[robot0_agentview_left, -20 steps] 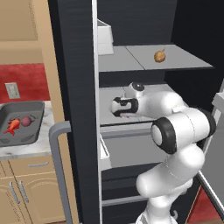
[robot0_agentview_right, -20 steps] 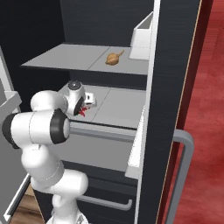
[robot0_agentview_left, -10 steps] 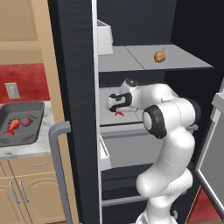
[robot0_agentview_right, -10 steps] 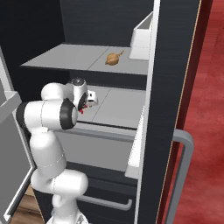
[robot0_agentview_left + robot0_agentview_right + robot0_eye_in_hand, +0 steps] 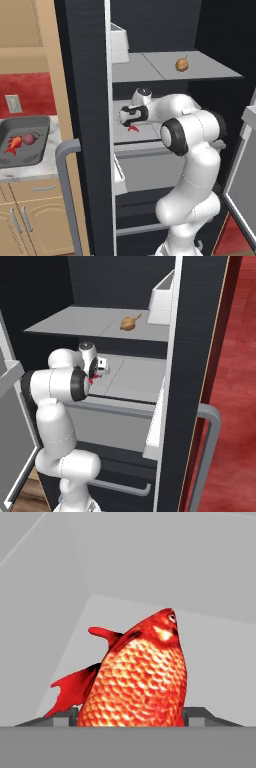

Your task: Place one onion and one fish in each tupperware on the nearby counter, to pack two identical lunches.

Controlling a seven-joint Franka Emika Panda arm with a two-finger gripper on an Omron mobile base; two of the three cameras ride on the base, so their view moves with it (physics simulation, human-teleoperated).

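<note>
1. Dark open fridge, grey middle shelf [image 5: 150, 135]: white arm's two-finger gripper [image 5: 131, 122] closed around small red-orange scaly fish [image 5: 137, 677].
2. Fish judged light, slick; mid-body hold best.
3. Yellow-brown round onion [image 5: 182, 65] lay on the shelf above, at 1 o'clock.

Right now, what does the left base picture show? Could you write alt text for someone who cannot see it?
A white robot arm reaches into an open dark fridge, its gripper holding a small red fish just above the middle shelf. A yellow-brown onion sits on the shelf above. On the counter at left, a dark grey tray holds another red fish and a purplish onion.
</note>
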